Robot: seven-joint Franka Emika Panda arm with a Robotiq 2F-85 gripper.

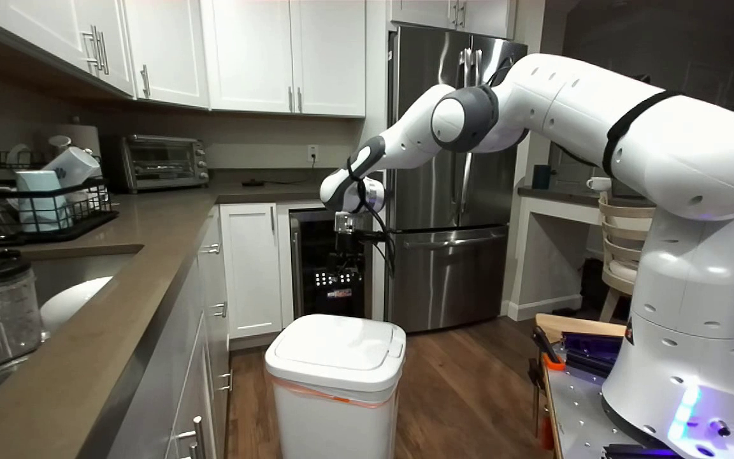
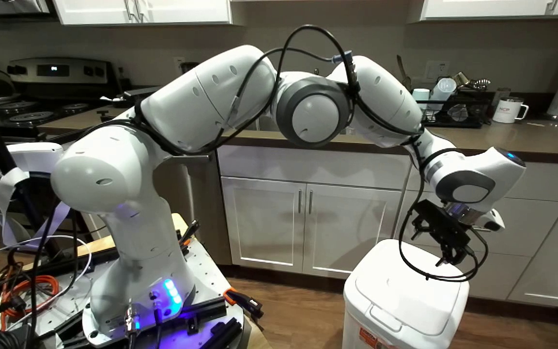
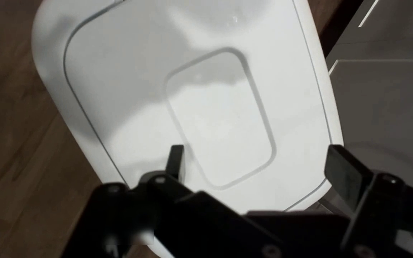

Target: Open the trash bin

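Observation:
The white trash bin point(image 1: 335, 417) stands on the floor in both exterior views, its lid point(image 1: 335, 344) lying flat and closed. An orange-red line runs under its rim. In an exterior view the bin's lid point(image 2: 407, 295) shows a rounded tab point(image 2: 384, 318) at one edge. My gripper point(image 2: 429, 248) hangs above the lid, apart from it as far as I can tell. In the wrist view the lid point(image 3: 221, 125) fills the middle, and my gripper point(image 3: 256, 157) is open, fingers wide apart with nothing between them. The gripper point(image 1: 343, 255) is dark and hard to make out against the cooler.
A counter point(image 1: 112, 306) with white drawers and cabinets point(image 2: 351, 223) runs beside the bin. A black-fronted cooler point(image 1: 329, 274) and a steel fridge point(image 1: 450, 274) stand behind it. The robot's table point(image 2: 211, 271) holds tools and cables. A black cable loop point(image 2: 472, 271) hangs from the wrist.

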